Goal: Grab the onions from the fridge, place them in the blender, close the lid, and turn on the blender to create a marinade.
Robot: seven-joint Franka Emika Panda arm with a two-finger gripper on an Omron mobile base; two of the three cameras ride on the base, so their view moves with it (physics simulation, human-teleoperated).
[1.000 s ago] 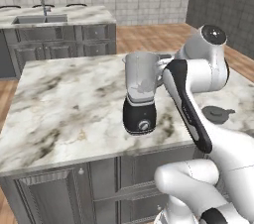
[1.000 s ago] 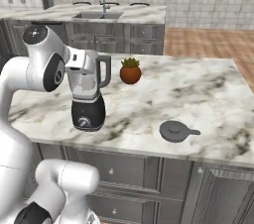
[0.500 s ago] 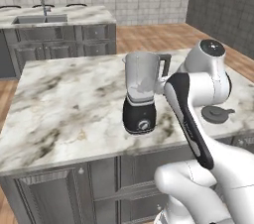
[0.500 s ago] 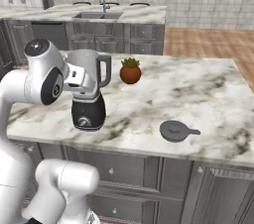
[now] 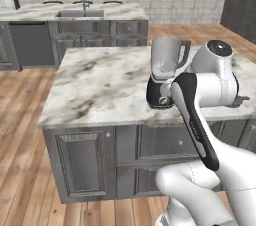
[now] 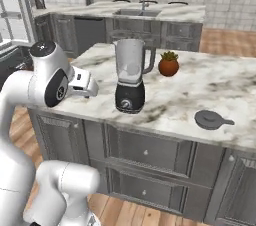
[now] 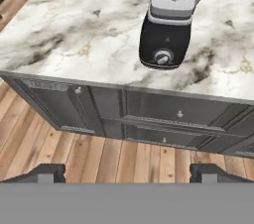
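Observation:
The blender [image 6: 130, 76] stands near the front of the marble island, its grey jug uncovered; it also shows as the blender [image 5: 163, 77] and the blender [image 7: 167, 29]. The lid [image 6: 212, 119], a dark disc, lies flat on the island to the blender's right. My gripper [image 7: 127, 175] is open with nothing between its fingertips, looking down at the island's front edge and the cabinet doors. In the right base view the gripper [image 6: 91, 89] hangs left of the blender, apart from it. The fridge [image 6: 9, 15] shows white shelves at the far left. The onions are out of view.
A small potted plant [image 6: 169, 64] sits behind the blender. A second counter with a sink [image 5: 82, 12] runs along the back wall. Wooden floor [image 5: 25, 135] lies open left of the island [image 5: 95, 85]. Grey cabinet fronts [image 7: 149, 114] sit below the island's edge.
The whole picture has shifted: the base has pulled back from the island, so the cabinet fronts now show. The arm has drawn back from the blender. The gripper stays open.

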